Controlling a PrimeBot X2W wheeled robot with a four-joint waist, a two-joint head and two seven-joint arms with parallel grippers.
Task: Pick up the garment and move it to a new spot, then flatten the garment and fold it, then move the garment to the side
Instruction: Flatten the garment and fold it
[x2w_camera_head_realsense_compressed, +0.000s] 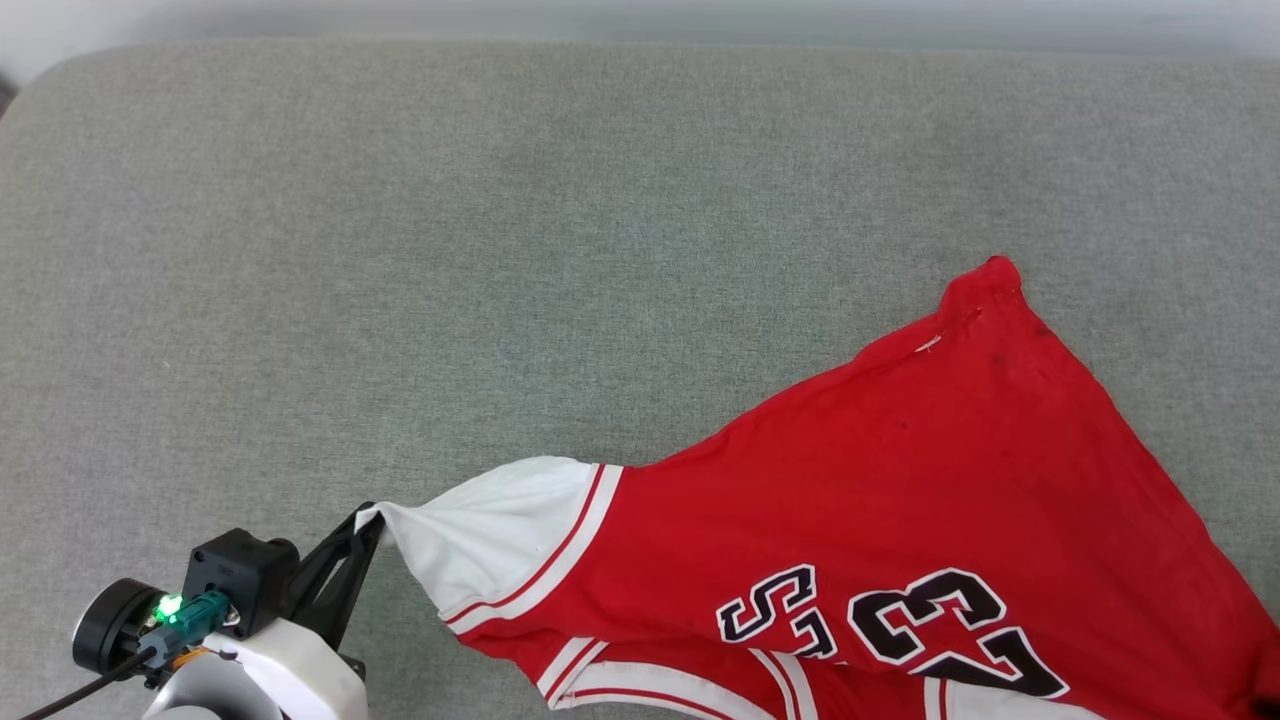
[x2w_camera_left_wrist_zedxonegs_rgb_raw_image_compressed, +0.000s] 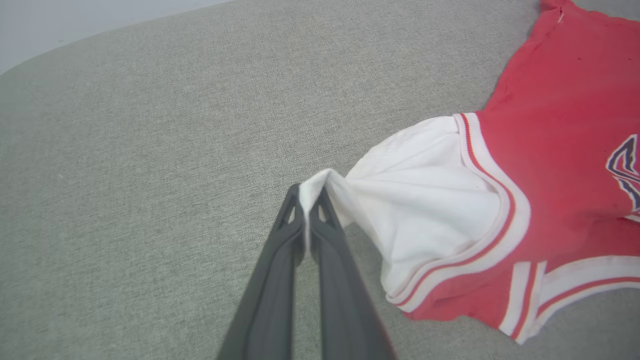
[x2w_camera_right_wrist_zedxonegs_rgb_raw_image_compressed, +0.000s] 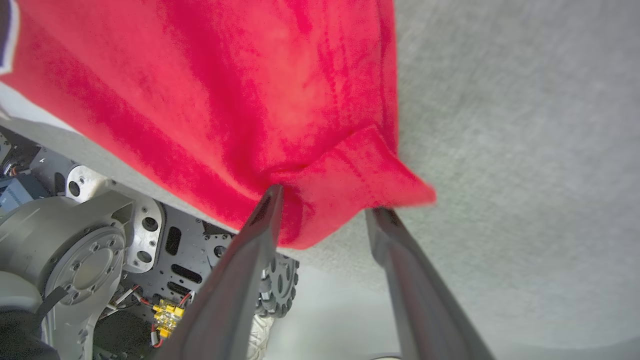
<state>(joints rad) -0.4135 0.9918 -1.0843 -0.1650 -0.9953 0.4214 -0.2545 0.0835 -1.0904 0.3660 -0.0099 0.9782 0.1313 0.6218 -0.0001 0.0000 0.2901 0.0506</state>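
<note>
Two pincers differ: your left gripper is clamped on the white sleeve tip of the red jersey T-shirt, which stretches rightward along the grey fabric cushion's near edge. Your right gripper stands apart, the red hem corner just at its fingertips.

One garment and one grey fabric surface are counted; two grippers are counted, the left gripper and the right gripper, two dark fingers each

Grey fabric surface under a spread red garment
</note>
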